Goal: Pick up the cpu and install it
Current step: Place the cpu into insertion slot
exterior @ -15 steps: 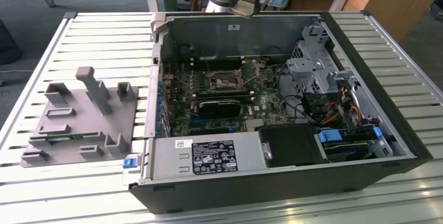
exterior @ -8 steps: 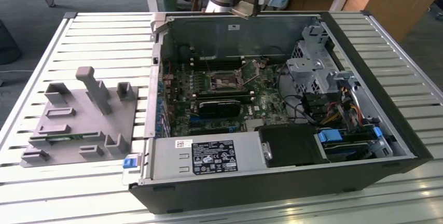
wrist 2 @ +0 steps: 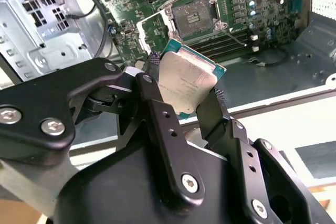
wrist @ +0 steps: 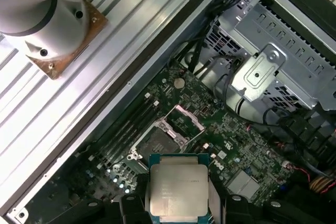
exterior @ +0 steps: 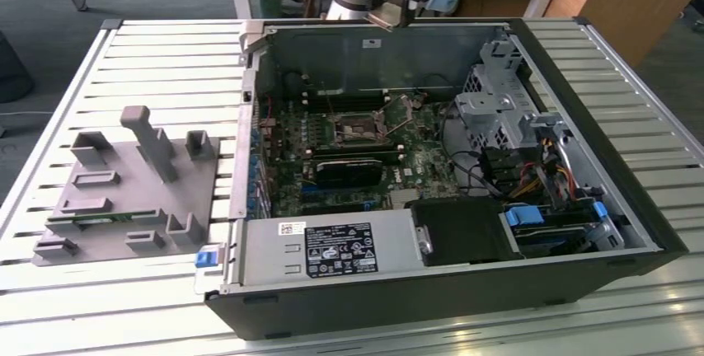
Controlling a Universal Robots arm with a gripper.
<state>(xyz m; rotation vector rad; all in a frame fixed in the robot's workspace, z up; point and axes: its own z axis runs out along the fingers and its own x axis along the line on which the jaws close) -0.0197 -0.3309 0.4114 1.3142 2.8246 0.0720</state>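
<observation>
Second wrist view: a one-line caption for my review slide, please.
Gripper shut on the cpu, its metal top facing the camera, with the open socket on the motherboard beyond.

- the desk (exterior: 165, 51) has a top of pale metal slats with dark gaps between them.
- an open black computer case (exterior: 440, 311) lies on its side on the desk, across the middle and the exterior view's right.
- a grey moulded holder (exterior: 121, 199) with upright posts and slots sits flat on the slats at the exterior view's left, near the case.
- in the first wrist view the arm's round base (wrist: 47, 14) stands on a brown plate (wrist: 84, 35) on the slats, beside the case.
</observation>
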